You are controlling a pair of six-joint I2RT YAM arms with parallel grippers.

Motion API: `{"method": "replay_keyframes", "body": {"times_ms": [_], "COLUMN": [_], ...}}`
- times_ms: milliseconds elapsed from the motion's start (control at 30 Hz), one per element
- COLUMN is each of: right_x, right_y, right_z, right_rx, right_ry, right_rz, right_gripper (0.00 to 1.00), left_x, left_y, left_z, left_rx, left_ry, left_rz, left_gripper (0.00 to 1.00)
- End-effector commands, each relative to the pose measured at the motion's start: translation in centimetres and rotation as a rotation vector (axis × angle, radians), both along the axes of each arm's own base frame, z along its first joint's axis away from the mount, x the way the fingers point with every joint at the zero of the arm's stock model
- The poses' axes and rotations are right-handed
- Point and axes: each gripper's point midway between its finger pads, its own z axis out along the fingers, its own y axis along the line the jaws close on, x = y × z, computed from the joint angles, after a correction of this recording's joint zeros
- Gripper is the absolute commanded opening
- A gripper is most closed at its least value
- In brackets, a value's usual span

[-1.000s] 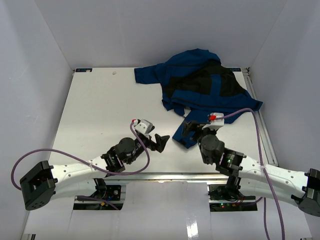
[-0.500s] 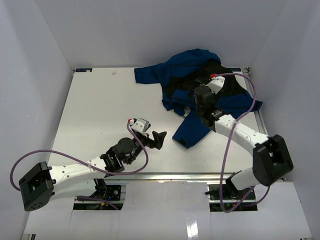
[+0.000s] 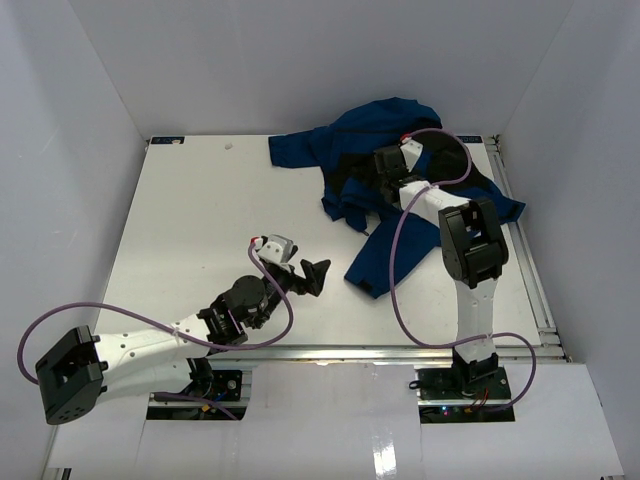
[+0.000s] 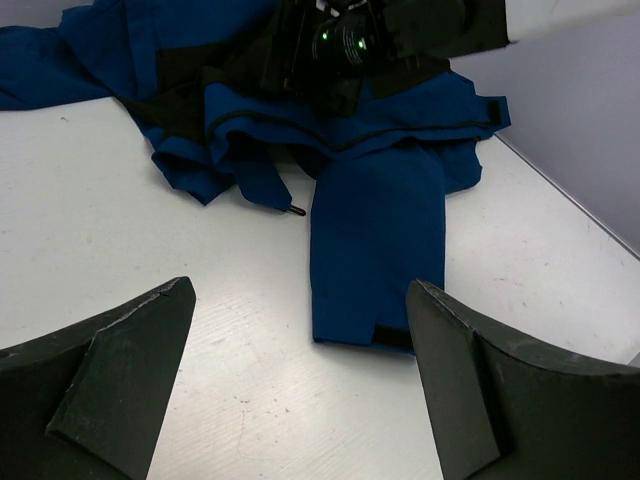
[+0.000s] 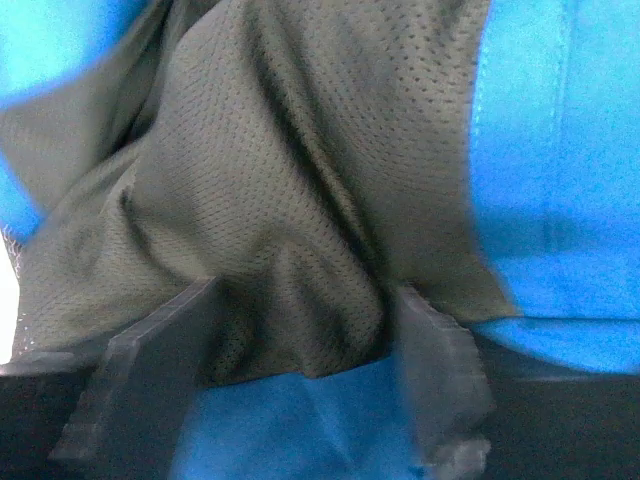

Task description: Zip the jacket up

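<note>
The royal-blue jacket [image 3: 345, 140] lies crumpled at the back right of the table, with its black lining [image 3: 352, 178] showing. One sleeve [image 3: 378, 262] stretches toward the front. My left gripper [image 3: 316, 276] is open and empty, raised well above the table just left of the sleeve cuff [image 4: 365, 335]. In the left wrist view its jaws [image 4: 300, 385] stand wide apart, and a small zipper pull [image 4: 297, 210] hangs off a blue flap. My right gripper [image 3: 384, 168] is pressed down into the jacket's middle. Its jaws [image 5: 310, 335] stand apart, with black mesh lining [image 5: 290, 200] and blue fabric [image 5: 300, 430] bunched between them.
The white table [image 3: 210, 220] is walled by grey panels at the left, back and right. A metal rail [image 3: 525, 250] runs along the table's right edge. The right arm [image 3: 470, 250] reaches out over the jacket's right side. Purple cables trail from both arms.
The right arm has swung from the table's front, by the sleeve, far back onto the jacket's middle. The left gripper has edged slightly back and left.
</note>
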Motion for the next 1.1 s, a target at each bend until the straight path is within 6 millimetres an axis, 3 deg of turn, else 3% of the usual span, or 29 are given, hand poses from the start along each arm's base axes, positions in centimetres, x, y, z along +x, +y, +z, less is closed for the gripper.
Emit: {"method": "replay_keyframes", "body": {"times_ms": [0, 67, 133, 233, 333, 467, 667, 800, 967, 1067], "right_x": [-3.7, -6.1, -10.1, -14.4, -20.0, -24.4, -24.9, -25.3, -25.2, -25.3], "right_y": [5.5, 7.1, 8.6, 9.2, 8.1, 5.4, 2.3, 0.0, -0.4, -1.0], "right_z": [-2.6, -2.6, -4.2, -4.1, -5.3, -5.3, -0.9, 1.0, 5.3, 7.1], "right_rx": [0.1, 0.074, 0.024, -0.079, -0.171, -0.15, -0.062, -0.03, 0.022, 0.055], "right_ry": [0.044, 0.042, 0.082, 0.076, 0.101, 0.077, -0.045, -0.124, -0.237, -0.277], "right_rz": [0.264, 0.339, 0.429, 0.505, 0.536, 0.535, 0.437, 0.359, 0.345, 0.307], "right_gripper": [0.62, 0.58, 0.56, 0.55, 0.55, 0.54, 0.58, 0.64, 0.76, 0.8], "left_x": [0.0, 0.2, 0.2, 0.4, 0.7, 1.0, 2.3, 6.2, 11.4, 14.6], "left_y": [0.5, 0.6, 0.7, 1.0, 1.5, 1.6, 1.7, 2.7, 4.2, 3.4], "left_z": [0.7, 0.6, 0.6, 0.4, 0.1, -0.3, -2.6, -3.8, -4.6, -4.4], "left_rx": [-0.03, -0.026, -0.026, -0.022, -0.014, -0.003, 0.056, 0.079, 0.04, 0.009], "left_ry": [-0.005, -0.002, -0.002, 0.001, 0.002, 0.004, 0.07, 0.204, 0.299, 0.315], "left_rz": [0.023, 0.035, 0.04, 0.06, 0.093, 0.112, 0.186, 0.293, 0.35, 0.258], "left_gripper": [0.98, 0.98, 0.98, 0.98, 0.98, 0.98, 0.98, 0.98, 0.98, 0.98]}}
